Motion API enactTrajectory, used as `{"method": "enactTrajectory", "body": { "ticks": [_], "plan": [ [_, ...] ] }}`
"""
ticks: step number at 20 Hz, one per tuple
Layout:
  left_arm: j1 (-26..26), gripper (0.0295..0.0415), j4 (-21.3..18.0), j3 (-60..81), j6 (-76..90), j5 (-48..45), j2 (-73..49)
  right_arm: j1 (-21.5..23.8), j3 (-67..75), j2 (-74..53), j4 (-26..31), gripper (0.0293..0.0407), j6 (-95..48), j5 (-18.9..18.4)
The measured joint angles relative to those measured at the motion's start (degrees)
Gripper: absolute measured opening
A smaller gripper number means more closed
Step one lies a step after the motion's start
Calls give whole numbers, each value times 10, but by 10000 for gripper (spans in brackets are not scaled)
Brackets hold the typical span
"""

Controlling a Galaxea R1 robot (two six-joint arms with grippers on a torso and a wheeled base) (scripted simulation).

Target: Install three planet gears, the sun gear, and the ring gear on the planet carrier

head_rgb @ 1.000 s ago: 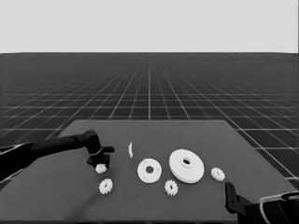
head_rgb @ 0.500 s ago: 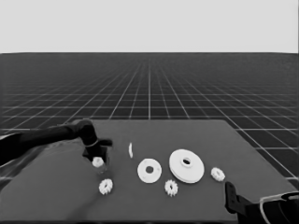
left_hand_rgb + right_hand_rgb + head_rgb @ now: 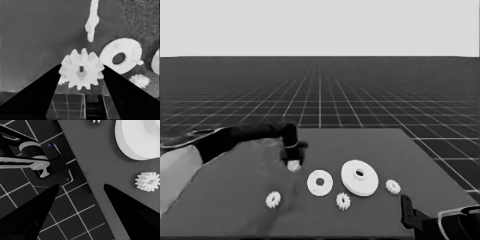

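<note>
Dark table (image 3: 370,145), left fingers (image 3: 37,95) gripping gear (image 3: 81,69), right fingers (image 3: 130,210) spread.

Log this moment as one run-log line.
left gripper: shut on gear, beside smaller round part | right gripper: open, parked at table corner | larger round part: untouched

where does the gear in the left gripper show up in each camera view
Head view: the gear sits under the left gripper, just left of the smaller round part.
Left wrist view: gear centred between the fingers; smaller round part beside it, the shared landmark.
Right wrist view: not in it.
</note>
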Motion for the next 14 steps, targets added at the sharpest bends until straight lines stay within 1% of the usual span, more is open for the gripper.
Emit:
{"method": "enactTrajectory", "body": {
  "ticks": [1, 3, 5, 8, 9, 10, 12, 14],
  "plan": [
    [-1, 313, -2, -58, -1, 0, 75, 0, 0, 0, 0, 385, 0, 0],
    [-1, 313, -4, -138, 17, -3, 145, 0, 0, 0, 0, 385, 0, 0],
    [-1, 313, -5, -173, 28, -4, 169, 0, 0, 0, 0, 385, 0, 0],
    [-1, 313, -6, -189, 33, -5, 179, 0, 0, 0, 0, 385, 0, 0],
    [30, 313, 26, -211, 45, -19, 186, 0, 0, 0, 0, 385, 0, 0],
    [53, 313, 43, -228, 55, -29, 192, 0, 0, 0, 0, 385, 0, 0],
    [73, 313, 59, -250, 66, -40, 199, 0, 0, 0, 0, 385, 0, 0],
    [78, 313, 64, -258, 70, -44, 202, 0, 0, 0, 0, 385, 0, 0]
  ]
}}
